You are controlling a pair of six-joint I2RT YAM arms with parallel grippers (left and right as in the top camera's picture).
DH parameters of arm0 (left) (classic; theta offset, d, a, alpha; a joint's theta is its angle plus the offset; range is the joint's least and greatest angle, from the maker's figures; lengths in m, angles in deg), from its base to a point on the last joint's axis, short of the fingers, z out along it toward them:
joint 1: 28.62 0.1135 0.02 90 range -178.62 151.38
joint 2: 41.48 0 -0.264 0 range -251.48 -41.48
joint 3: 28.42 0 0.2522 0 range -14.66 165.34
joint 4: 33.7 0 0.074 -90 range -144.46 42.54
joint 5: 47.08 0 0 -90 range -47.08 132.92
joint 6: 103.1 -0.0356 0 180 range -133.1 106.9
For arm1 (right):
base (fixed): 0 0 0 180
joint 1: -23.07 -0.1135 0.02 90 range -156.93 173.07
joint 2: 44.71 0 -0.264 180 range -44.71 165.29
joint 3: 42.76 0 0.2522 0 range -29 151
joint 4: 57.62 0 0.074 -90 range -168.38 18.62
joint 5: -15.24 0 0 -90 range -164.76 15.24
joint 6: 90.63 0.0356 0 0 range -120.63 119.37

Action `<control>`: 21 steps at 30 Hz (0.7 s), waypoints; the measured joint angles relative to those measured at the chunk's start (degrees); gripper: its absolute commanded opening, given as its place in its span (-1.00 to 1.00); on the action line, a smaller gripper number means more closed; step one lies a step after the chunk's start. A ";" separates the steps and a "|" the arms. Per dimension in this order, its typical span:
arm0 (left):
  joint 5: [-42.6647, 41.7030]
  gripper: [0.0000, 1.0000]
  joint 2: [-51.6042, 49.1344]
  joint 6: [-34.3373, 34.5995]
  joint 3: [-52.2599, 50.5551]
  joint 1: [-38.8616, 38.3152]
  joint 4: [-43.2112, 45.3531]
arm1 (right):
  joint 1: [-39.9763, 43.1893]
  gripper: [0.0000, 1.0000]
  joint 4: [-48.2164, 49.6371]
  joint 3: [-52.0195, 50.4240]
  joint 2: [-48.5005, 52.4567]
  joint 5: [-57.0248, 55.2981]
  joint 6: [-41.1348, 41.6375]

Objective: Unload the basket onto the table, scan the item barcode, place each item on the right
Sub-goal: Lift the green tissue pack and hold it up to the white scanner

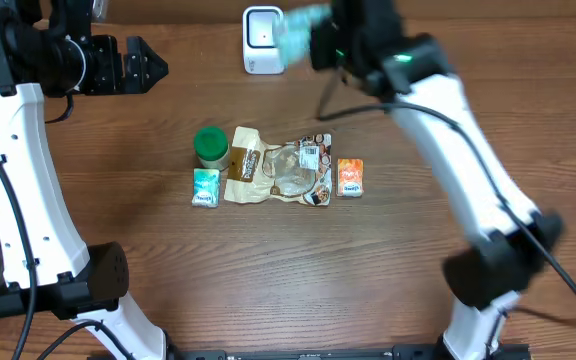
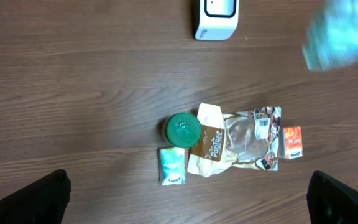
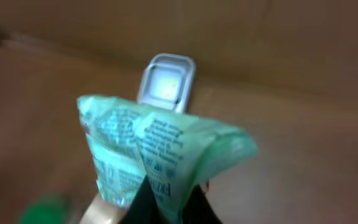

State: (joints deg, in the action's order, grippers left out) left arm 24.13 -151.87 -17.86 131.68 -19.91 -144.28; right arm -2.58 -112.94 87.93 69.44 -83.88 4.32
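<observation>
Count: one white scanner, one pale green packet held up, and four items lying on the surface. The four are one green-lidded jar, one small teal sachet, one big clear-and-brown pouch and one orange sachet. They sit in a tight cluster mid-surface: jar and teal sachet at the left, pouch in the middle touching the jar, orange sachet just beside the pouch's right edge.

Right fingers are pinched fully closed on the bottom edge of the pale green packet. The packet is up off the surface, just beside the scanner's right side in the overhead view, blurred there. In the right wrist view it fans up from the pinch toward the scanner, its printed side facing the camera. It is crumpled, so its long axis is unclear; roughly it runs from the fingers toward the scanner.

Left fingers are spread wide, holding nothing, at far left, well apart from the cluster.
</observation>
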 measured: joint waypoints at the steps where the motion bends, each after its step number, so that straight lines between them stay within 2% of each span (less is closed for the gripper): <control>1: -0.07 0.99 0.00 -0.02 0.00 0.00 0.09 | -0.35 -0.92 4.22 0.11 2.01 -2.78 -2.05; 2: -0.02 0.99 0.00 -0.11 0.00 0.00 0.04 | -0.83 -0.92 12.68 0.13 5.64 -7.74 -6.05; 4: -0.02 0.99 0.00 -0.13 0.00 0.00 0.11 | -1.14 -0.92 20.68 0.20 9.57 -11.58 -11.50; 6: 0.00 0.99 0.00 -0.15 0.00 0.00 0.09 | -1.29 -0.92 32.94 0.20 15.82 -15.89 -21.40; 10: 0.13 0.99 0.00 -0.13 0.00 0.00 0.07 | -1.31 -0.92 50.31 0.20 23.45 -18.29 -37.79; 16: 0.15 1.00 0.00 -0.17 -0.04 0.00 0.07 | -2.27 -0.92 56.13 0.20 30.23 -17.84 -59.10; 21: 0.15 0.99 0.00 -0.15 -0.04 0.00 0.09 | -3.74 -0.92 56.98 0.20 31.39 -17.88 -63.65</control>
State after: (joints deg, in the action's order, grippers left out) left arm 24.29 -151.87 -18.01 131.64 -19.91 -144.19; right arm -6.32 -55.96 88.12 100.83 -101.76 -59.33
